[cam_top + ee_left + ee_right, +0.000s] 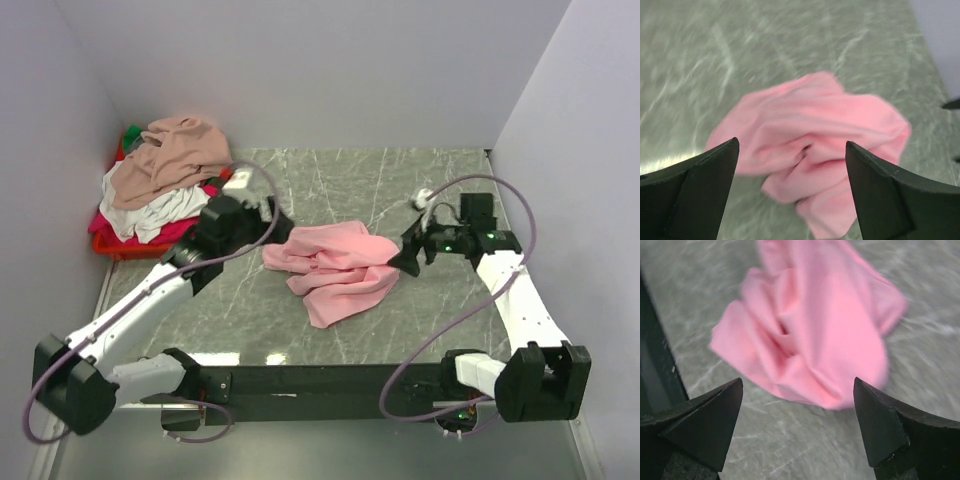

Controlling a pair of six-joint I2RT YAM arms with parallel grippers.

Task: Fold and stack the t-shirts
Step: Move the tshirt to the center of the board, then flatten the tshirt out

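Hovering: my left gripper (278,222) & right gripper (405,258) both open, empty. Pink t-shirt (335,270) lies crumpled on table (400,180) btwn them. Rec: I pinch opposite edges, lift, spread flat before 1st fold.

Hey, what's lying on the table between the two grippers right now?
The crumpled pink t-shirt lies between the left gripper and the right gripper, held by neither. The top external view shows it best.
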